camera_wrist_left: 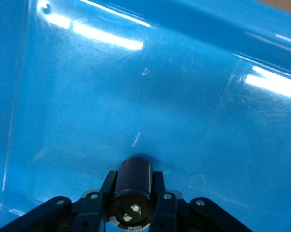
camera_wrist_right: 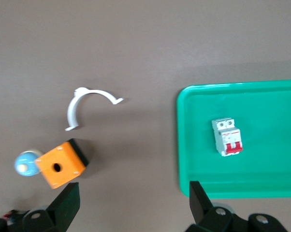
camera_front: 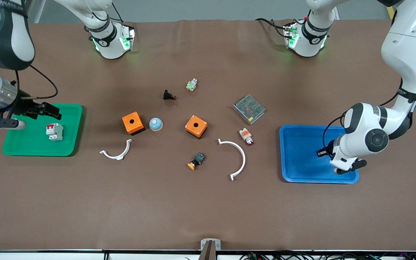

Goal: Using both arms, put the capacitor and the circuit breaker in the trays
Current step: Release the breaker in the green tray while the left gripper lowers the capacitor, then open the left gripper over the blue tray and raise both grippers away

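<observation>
The capacitor (camera_wrist_left: 135, 171), a small black cylinder with pale spots on its end, sits between the fingers of my left gripper (camera_wrist_left: 134, 186). The gripper is shut on it, low over the floor of the blue tray (camera_wrist_left: 136, 87). In the front view this gripper (camera_front: 321, 153) is over the blue tray (camera_front: 302, 144), mostly hidden by the wrist. The circuit breaker (camera_front: 54, 131), white-grey with red switches, lies in the green tray (camera_front: 27, 146); it also shows in the right wrist view (camera_wrist_right: 227, 137). My right gripper (camera_front: 48, 110) is open and empty above that tray's edge toward the table's middle (camera_wrist_right: 133, 193).
Between the trays lie two orange boxes (camera_front: 133, 123) (camera_front: 196, 126), a blue-white dome (camera_front: 155, 124), two white curved clips (camera_front: 117, 153) (camera_front: 238, 159), a silver mesh box (camera_front: 249, 109), a black red-tipped part (camera_front: 169, 95), a white-orange part (camera_front: 246, 136) and a black-blue part (camera_front: 196, 160).
</observation>
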Robot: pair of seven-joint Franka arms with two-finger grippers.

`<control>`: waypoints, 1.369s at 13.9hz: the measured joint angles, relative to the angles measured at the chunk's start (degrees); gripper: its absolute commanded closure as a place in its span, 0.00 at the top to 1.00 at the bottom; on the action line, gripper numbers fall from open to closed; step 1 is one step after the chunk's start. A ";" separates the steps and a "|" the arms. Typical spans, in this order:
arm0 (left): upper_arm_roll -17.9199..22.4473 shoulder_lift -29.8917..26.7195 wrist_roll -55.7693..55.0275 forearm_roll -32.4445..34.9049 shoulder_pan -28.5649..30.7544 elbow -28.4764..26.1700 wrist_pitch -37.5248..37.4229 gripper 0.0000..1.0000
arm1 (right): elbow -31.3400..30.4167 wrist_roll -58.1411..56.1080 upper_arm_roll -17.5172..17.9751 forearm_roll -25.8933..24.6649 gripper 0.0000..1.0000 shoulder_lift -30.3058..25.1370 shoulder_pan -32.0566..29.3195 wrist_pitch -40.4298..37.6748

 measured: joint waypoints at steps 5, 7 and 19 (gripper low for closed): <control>-0.44 -0.27 0.00 0.41 -0.01 1.68 0.25 1.00 | 9.10 5.62 0.02 0.10 1.00 -1.11 2.55 -8.32; -0.93 -2.72 0.01 0.63 0.02 4.20 -0.42 1.00 | 10.97 6.92 0.01 0.13 1.00 -1.09 2.99 -8.09; 1.63 -29.85 19.36 -12.28 -4.20 21.03 -36.15 1.00 | 19.99 8.35 -0.35 -0.13 1.00 -0.58 4.38 -9.41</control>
